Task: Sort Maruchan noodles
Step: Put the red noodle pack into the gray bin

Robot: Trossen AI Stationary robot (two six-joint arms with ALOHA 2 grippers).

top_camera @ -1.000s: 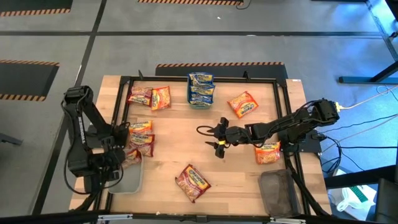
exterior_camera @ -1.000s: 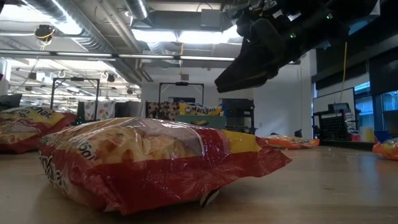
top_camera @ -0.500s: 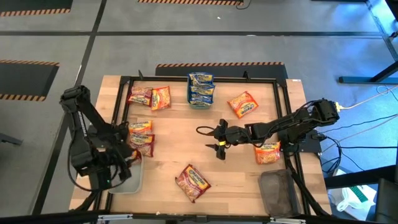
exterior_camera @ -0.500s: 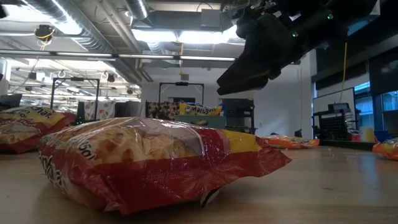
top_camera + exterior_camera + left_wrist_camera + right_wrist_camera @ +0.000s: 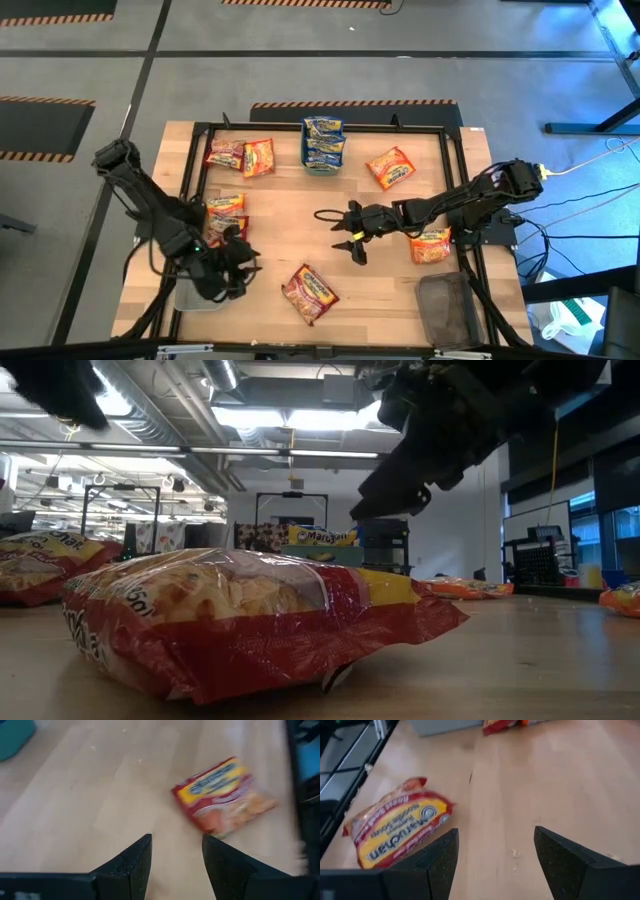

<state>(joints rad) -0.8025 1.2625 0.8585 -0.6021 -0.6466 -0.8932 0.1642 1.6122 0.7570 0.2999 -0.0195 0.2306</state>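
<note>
Desk point(image 5: 290, 230): light wooden top with a black frame around it, centre of the high view.
Left hand point(image 5: 243, 262): lower left of the high view, above the desk beside the grey tray point(image 5: 195, 297); released, fingers point(image 5: 135, 865) apart with bare wood showing between them in the left wrist view.
Right hand point(image 5: 340, 232): centre of the high view, above bare desk; released, fingers point(image 5: 440, 860) spread wide, nothing between them.
Red packet point(image 5: 310, 293): lower centre of the high view, lying flat and tilted on the desk, between the two hands and touching neither. It fills the foreground of the low view point(image 5: 240, 615).
Blue-and-yellow packets point(image 5: 324, 140): stacked in a teal tray point(image 5: 322, 166) at the upper centre of the high view.
Orange packet point(image 5: 390, 167): upper right of centre, flat on the desk.
Second orange packet point(image 5: 431, 244): right side, partly under the right arm.
Upper-left packets point(image 5: 241, 155): two side by side near the frame's upper left corner.
Left-side packets point(image 5: 225, 208): a small cluster at the left edge, just above the left hand.
Dark tray point(image 5: 447, 308): lower right of the high view.
</note>
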